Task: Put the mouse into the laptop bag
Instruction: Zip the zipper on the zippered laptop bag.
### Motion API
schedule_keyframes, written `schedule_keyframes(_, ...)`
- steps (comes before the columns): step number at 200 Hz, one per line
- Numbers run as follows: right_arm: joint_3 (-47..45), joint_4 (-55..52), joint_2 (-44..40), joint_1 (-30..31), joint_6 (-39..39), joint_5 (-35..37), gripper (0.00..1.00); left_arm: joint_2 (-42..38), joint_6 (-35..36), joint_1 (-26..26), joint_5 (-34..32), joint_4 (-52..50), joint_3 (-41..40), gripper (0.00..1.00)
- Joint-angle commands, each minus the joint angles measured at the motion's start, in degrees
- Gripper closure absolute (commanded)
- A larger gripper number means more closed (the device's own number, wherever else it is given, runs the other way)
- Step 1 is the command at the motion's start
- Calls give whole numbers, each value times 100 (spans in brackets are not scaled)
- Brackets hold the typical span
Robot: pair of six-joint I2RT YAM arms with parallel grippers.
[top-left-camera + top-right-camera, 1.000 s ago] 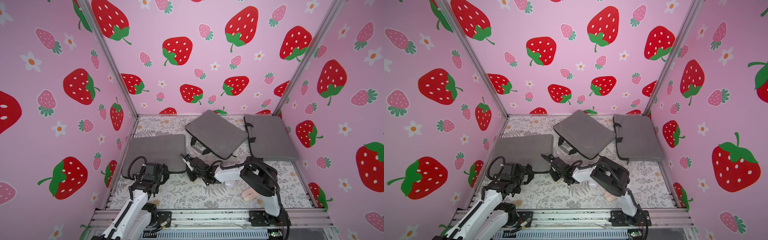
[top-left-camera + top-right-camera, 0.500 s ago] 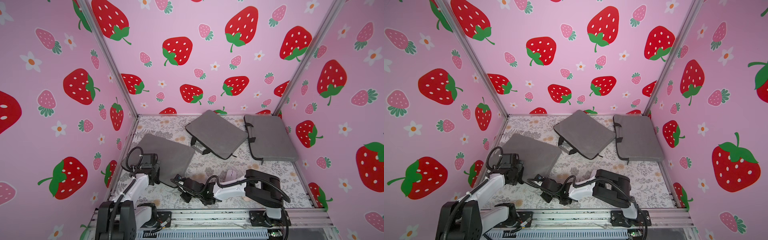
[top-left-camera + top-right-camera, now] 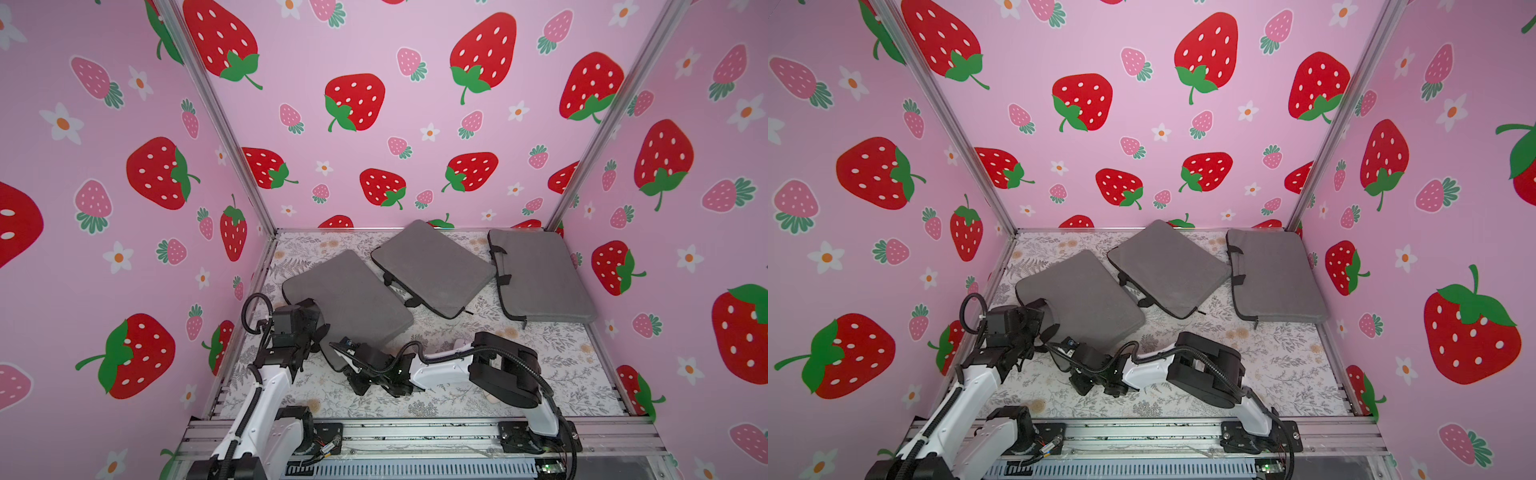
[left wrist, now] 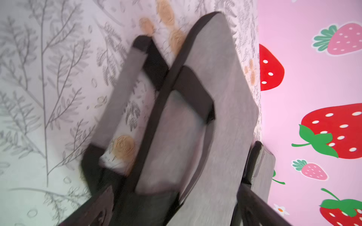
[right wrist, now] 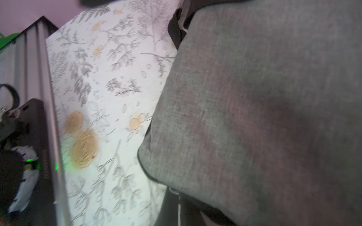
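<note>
Nearest me, around six o'clock on the table (image 3: 540, 374), my right gripper (image 3: 343, 361) has its jaws closed tight at the near corner of the laptop bag (image 3: 353, 291). Whether it pinches the zip or the fabric, I cannot tell. At five o'clock, a pale sliver under that arm's elbow is, I judge, the mouse (image 3: 491, 400), lying on the table outside every bag. At eight o'clock my left gripper (image 3: 316, 319) is spread wide astride the bag's handle edge, gripping nothing. Beyond, the middle bag (image 3: 432, 266) lies at twelve and the far-right bag (image 3: 540, 282) at two. I reckon I'm only at opening the bag. Fetching and inserting the mouse remain.
</note>
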Motion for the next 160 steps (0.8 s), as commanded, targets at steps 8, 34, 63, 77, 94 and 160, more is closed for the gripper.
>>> schedule_keyframes(8,478,-151,307,-569,238,-132,100,-373,-1240,-212,953,429,-1043,0)
schedule_keyframes(34,824,-299,437,-654,175,-179,100,-588,-1028,-733,112,98,-861,0)
schedule_keyframes(63,1147,-399,601,-638,168,-398,100,-272,-986,-806,349,643,-911,3)
schedule_keyframes(77,1216,-472,634,-565,152,-235,100,52,-1066,-810,504,952,-1002,8)
schedule_keyframes(94,1201,-545,607,-516,121,-94,100,485,-930,-806,631,1154,-896,14)
schedule_keyframes(160,1096,-496,606,-153,-233,177,100,1882,-260,-801,1200,1532,-259,66)
